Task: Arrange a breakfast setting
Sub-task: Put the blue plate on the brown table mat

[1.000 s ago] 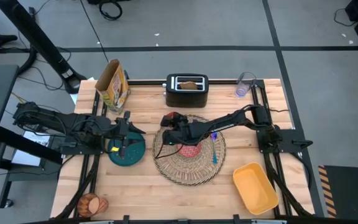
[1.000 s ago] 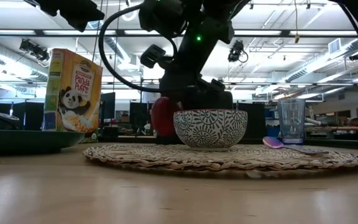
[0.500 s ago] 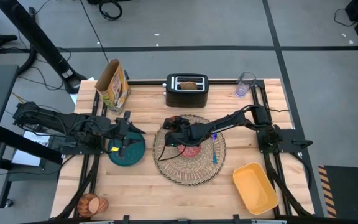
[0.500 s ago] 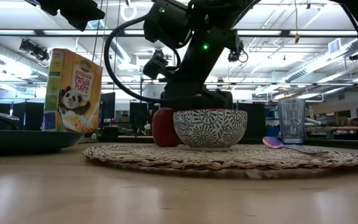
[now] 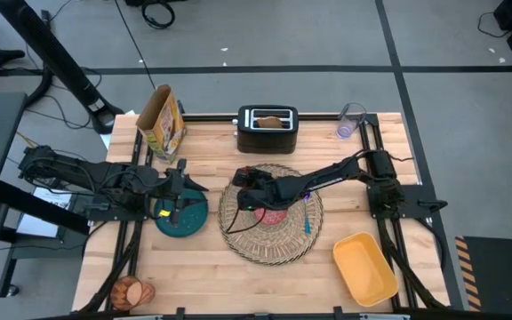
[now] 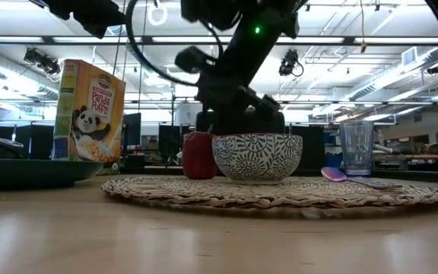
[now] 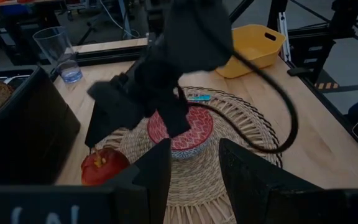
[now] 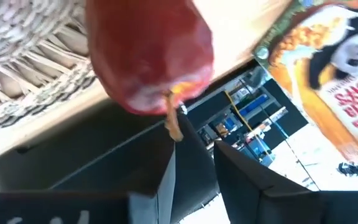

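Straw first: the woven placemat [image 5: 269, 238] lies at mid-table, with the teal plate [image 5: 181, 224] just off its left edge.
- Left gripper [image 7: 194, 149] hangs over the plate, fingers apart, nothing between them. Waiting.
- On the mat: small red bowl [image 5: 275, 214] about centre, blue spoon [image 5: 308, 226] to its right.
- Red apple [image 6: 198, 155] now stands upright on the mat, just left of the bowl, near the mat's far-left edge. A second ago it hung clear of the mat in the right gripper [image 5: 245, 187]. That gripper now sits just above the apple with its fingers spread and off it.
- Judgement: apple placed; that item looks done.
- Far edge: toast slice [image 5: 272, 121] sits in the black toaster [image 5: 268, 131], cereal box [image 5: 162, 121] far left, clear cup [image 5: 351, 120] far right.
- Plate and toast not yet on the mat.
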